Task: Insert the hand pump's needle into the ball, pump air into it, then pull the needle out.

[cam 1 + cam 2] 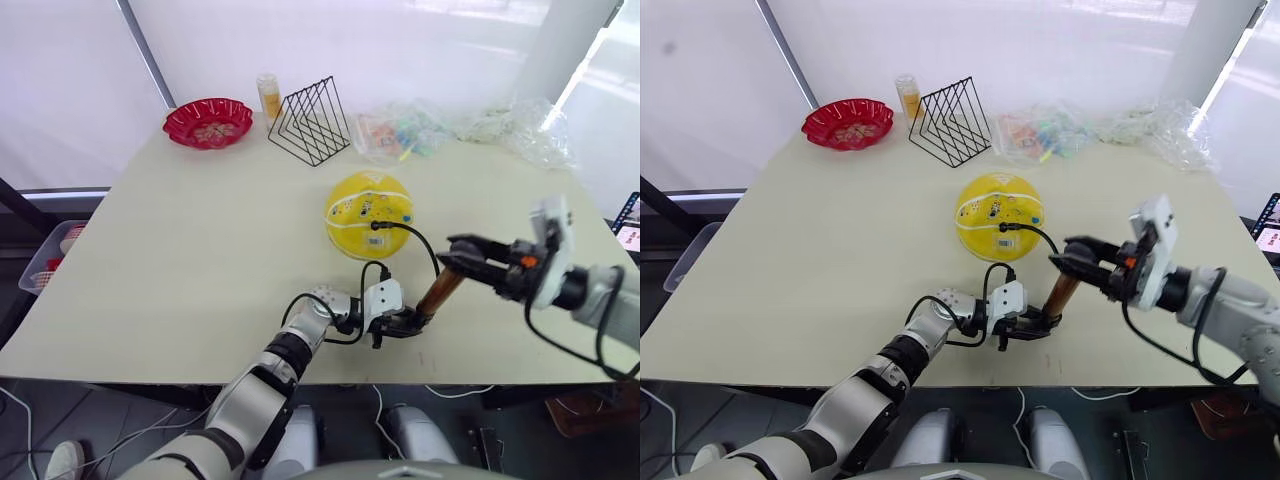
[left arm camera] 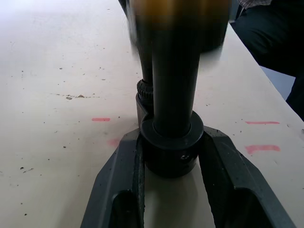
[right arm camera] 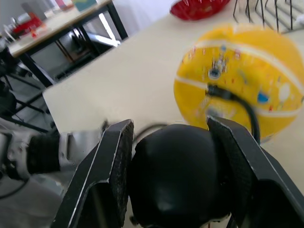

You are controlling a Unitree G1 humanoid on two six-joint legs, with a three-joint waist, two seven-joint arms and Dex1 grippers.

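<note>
The yellow ball (image 1: 368, 213) with white seams rests mid-table. Near the front edge, the hand pump (image 1: 440, 290) stands tilted, its orange-gold barrel leaning right. My left gripper (image 1: 406, 322) is shut on its black lower end cap (image 2: 171, 152), low on the table. My right gripper (image 1: 462, 256) is shut on the black handle (image 3: 173, 178) at the top. A thin black hose (image 1: 425, 245) arcs from the pump's base to a black connector (image 1: 378, 226) pressed against the ball's near side. The needle itself is hidden at the ball's surface.
At the back of the table (image 1: 180, 260) stand a red scalloped bowl (image 1: 208, 122), a black wire rack (image 1: 310, 122), a small yellow bottle (image 1: 268, 95) and clear plastic bags (image 1: 405, 130). The table's front edge runs a little nearer to me than my left gripper.
</note>
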